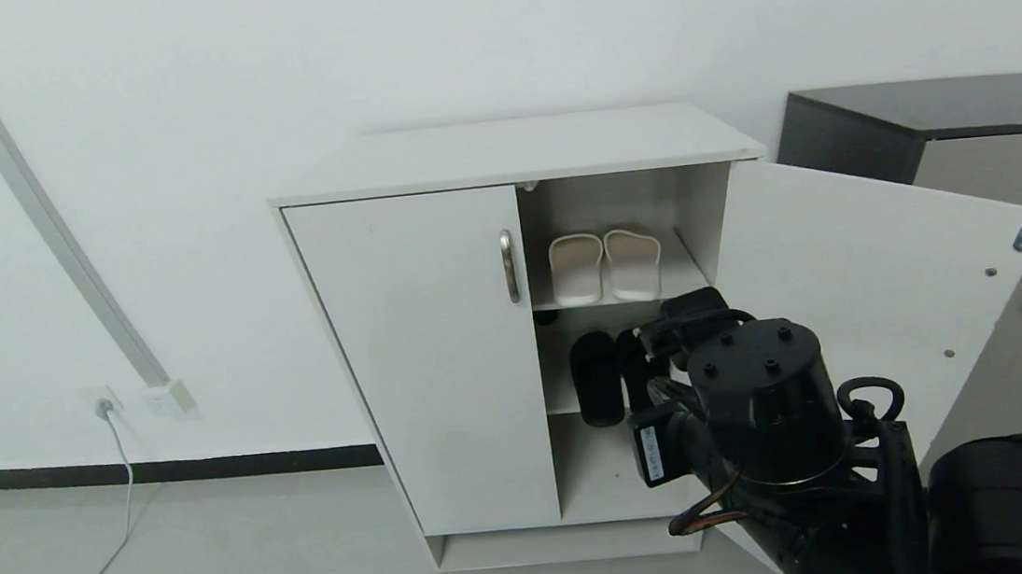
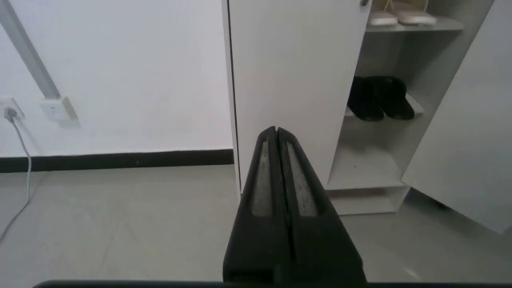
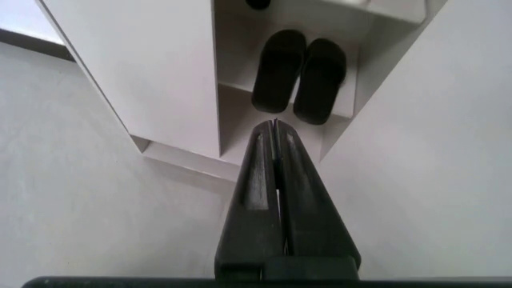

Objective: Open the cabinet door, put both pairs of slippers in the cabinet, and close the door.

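White slippers (image 1: 605, 266) sit on the top shelf (image 1: 681, 276), black slippers (image 3: 300, 70) below; the cabinet door (image 1: 868, 290) stands open. Right gripper (image 3: 276, 130) and left gripper (image 2: 276, 132) have jaws closed, empty; a glancing push may leave the door ajar against overhanging black heels.

Right door (image 1: 847, 273) stands wide open, so the right half of the cabinet (image 1: 507, 151) is reachable from the front. Shut left door (image 1: 424, 361) blocks the other half. White slippers (image 1: 605, 266) take most of the top shelf, with headroom above them. Black slippers (image 1: 597, 377) sit on the middle shelf, with a gap above. The lowest compartment (image 1: 599, 475) gives room. The right pincer (image 3: 276, 128), fingers together, hangs before the opening, hemmed on its right by the door panel. Open floor (image 1: 218, 559) lies on the left.
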Controlling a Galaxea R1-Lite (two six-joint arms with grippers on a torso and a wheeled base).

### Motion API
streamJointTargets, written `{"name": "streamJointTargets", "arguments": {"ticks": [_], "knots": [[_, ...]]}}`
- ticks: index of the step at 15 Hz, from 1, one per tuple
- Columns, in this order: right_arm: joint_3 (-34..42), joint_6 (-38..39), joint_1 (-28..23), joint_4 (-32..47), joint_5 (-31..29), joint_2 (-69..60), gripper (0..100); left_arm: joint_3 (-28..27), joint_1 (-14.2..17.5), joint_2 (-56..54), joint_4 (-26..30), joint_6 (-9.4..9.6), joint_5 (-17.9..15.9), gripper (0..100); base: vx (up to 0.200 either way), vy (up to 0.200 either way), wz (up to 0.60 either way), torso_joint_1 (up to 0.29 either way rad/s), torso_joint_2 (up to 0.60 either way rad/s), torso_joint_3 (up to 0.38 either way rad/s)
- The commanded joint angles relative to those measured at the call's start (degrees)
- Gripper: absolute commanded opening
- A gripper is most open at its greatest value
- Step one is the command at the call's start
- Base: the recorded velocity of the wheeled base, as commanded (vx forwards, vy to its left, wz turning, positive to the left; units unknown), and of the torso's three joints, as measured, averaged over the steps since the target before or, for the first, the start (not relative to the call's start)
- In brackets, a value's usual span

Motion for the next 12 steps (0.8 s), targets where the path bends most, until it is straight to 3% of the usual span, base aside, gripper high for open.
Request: {"name": "streamJointTargets", "arguments": {"ticks": [1, 12], "knots": [[0.01, -0.01, -0.16, 0.0, 0.0, 0.17, 0, 0.0, 0.02, 0.02, -0.01, 0.06, -0.02, 0, 0.0, 0.0, 0.0, 0.134, -0.48, -0.339], [0.71, -0.45, -0.16, 0.0, 0.08, 0.61, 0, 0.0, 0.02, 0.02, -0.01, 0.06, -0.11, 0, 0.0, 0.0, 0.0, 0.179, -0.49, -0.312]]}}
